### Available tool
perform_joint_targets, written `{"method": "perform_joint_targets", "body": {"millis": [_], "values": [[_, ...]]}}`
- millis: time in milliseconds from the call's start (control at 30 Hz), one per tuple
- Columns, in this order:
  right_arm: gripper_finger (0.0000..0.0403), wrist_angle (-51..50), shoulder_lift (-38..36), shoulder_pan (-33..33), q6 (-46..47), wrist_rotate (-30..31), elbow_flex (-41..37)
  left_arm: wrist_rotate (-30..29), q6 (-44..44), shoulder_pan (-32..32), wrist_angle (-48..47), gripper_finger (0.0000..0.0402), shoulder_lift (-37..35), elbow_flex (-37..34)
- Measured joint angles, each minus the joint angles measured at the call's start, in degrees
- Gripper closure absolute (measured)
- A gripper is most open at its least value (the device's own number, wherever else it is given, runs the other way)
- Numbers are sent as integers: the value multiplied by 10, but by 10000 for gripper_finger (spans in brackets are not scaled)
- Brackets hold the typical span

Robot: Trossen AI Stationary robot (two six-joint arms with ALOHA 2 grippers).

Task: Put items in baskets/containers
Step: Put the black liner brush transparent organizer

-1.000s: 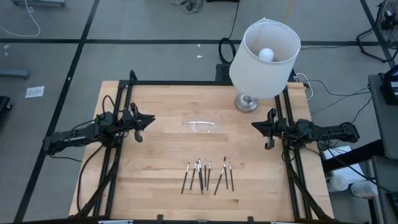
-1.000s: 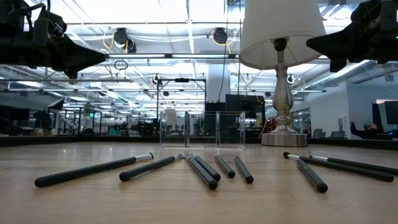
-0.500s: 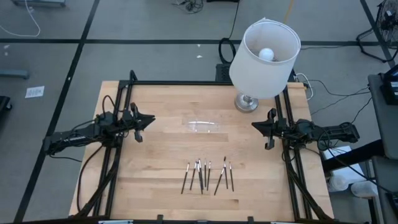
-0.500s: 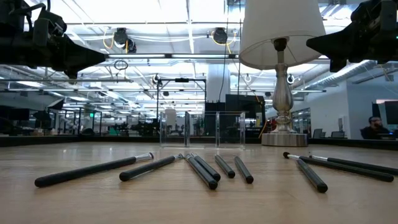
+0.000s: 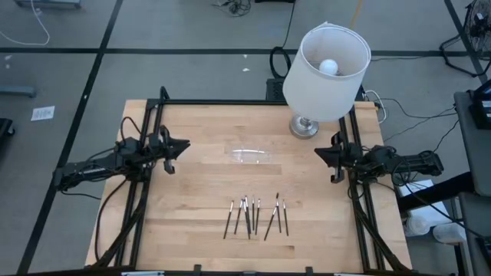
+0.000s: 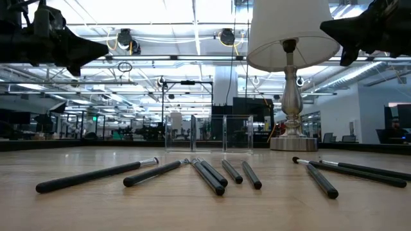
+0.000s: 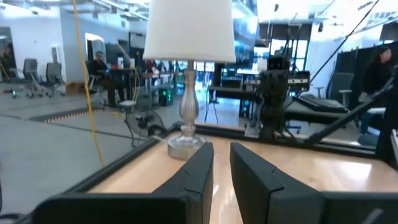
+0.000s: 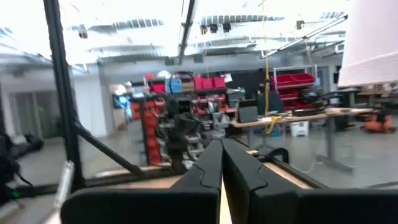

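Left hand [image 5: 182, 145] slightly parted, right hand [image 5: 317, 152] closed, both empty; bunched sticks [image 5: 255, 215] could scatter, clear tray [image 5: 249, 156] easily missed.

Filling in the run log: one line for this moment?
left gripper: slightly open, empty, raised | right gripper: shut, empty, raised | sticks: on table | tray: empty

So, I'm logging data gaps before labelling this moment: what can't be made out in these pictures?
- Thin dark stick-like tools: high view too small, and the sticks overlap, so no exact count.
- Shallow transparent plastic tray: only glinting edges from above; its outline is unclear.
- Both wrist views: neither sticks nor tray show; they point across the room.
- White lampshade: its top is cut off by the low view's upper edge.
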Motion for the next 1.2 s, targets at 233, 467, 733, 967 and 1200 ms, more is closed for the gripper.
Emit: {"method": "perform_joint_targets", "body": {"millis": [233,467,733,967,1200], "values": [[403,0,0,0,15,7,0,0,12,0,-1,341,0,0],[403,0,16,-1,-56,63,0,19,-85,0,2,341,2,0],[403,-6,97,14,-98,66,59,18,-62,0,-11,341,3,0],[403,-199,411,110,-50,200,288,-32,-61,0,-21,341,6,0],[403,-645,710,229,164,283,641,-45,-43,0,-43,341,8,0]]}}
